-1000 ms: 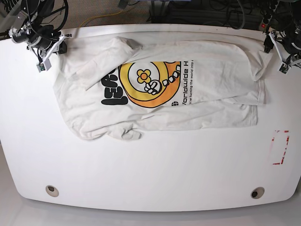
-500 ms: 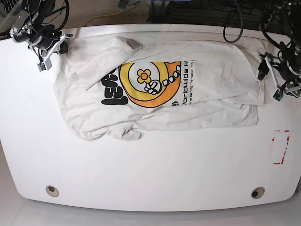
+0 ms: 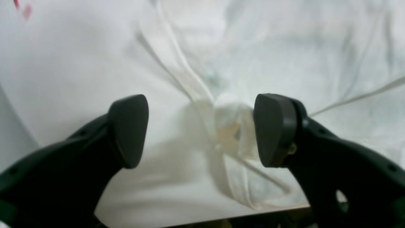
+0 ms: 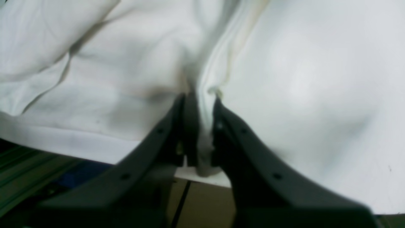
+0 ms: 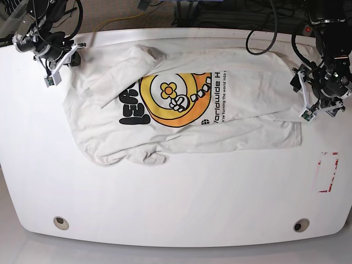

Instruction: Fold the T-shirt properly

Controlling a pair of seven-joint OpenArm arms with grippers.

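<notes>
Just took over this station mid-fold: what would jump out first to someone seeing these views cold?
The T-shirt dominates: spread rumpled across the far half of the white table, its orange-yellow flower graphic facing up near the middle. At the far corner on the base view's left, the right gripper is shut on a bunched edge of the cloth. On the opposite side, the left gripper hangs open over a gathered knot of fabric.

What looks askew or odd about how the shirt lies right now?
The T-shirt lies sideways and rumpled: one sleeve is folded over the chest, and the near edge is bunched into wrinkles. Its corner reaches the table's far edge.
</notes>
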